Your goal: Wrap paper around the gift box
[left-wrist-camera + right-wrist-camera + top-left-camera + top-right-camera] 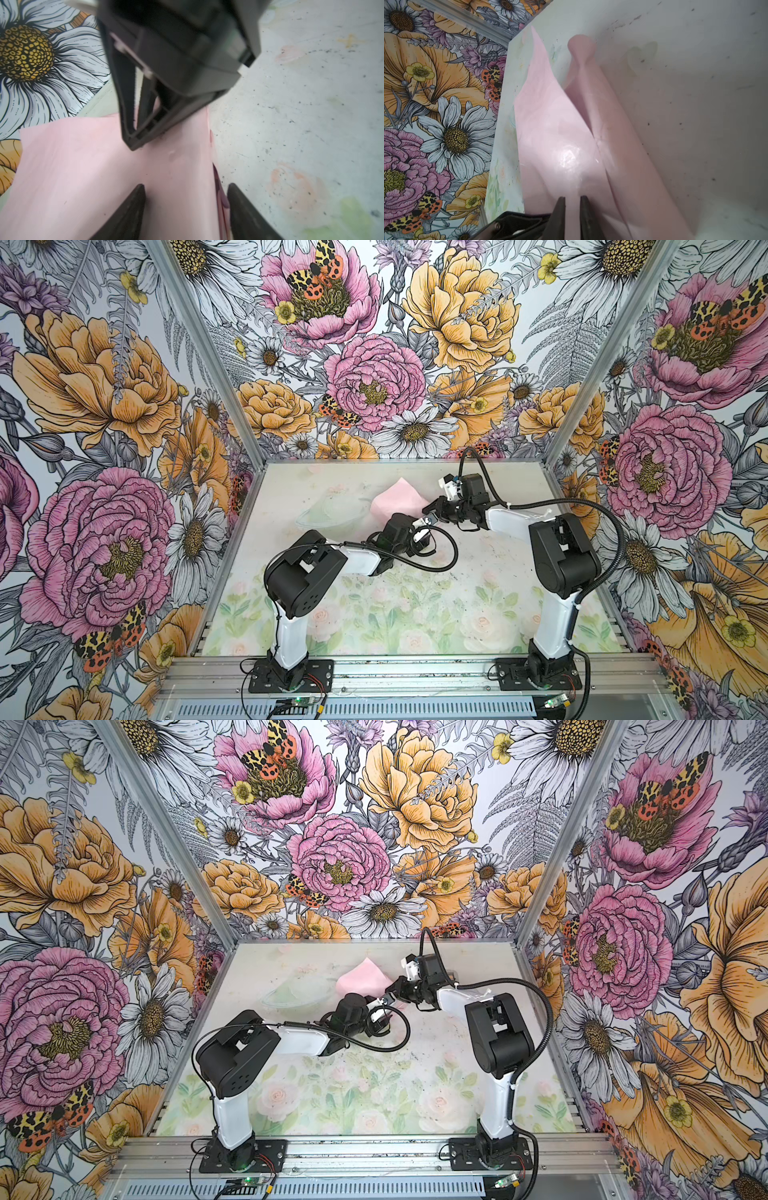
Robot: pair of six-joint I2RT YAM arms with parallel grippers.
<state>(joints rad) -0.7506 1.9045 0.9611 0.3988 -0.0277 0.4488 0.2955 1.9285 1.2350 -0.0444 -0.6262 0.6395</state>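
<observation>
The paper (397,499) (361,977) lies bunched at the back of the table with its pale pink face up. The gift box is hidden. In the left wrist view my left gripper (186,187) is open wide, its fingers straddling a folded strip of pink paper (83,166) whose lilac-purple face (220,192) shows at the edge. My right gripper (135,143) comes down onto the paper just ahead. In the right wrist view the right gripper (572,199) has its jaws a narrow gap apart over the creased paper (554,124). In both top views the two grippers (415,522) (430,510) meet at the paper's near right corner.
A faint greenish patch on the table top shows just left of the paper. The floral back wall (374,406) and an aluminium frame post (471,18) stand close behind the paper. The table (415,614) carries a pale rose print.
</observation>
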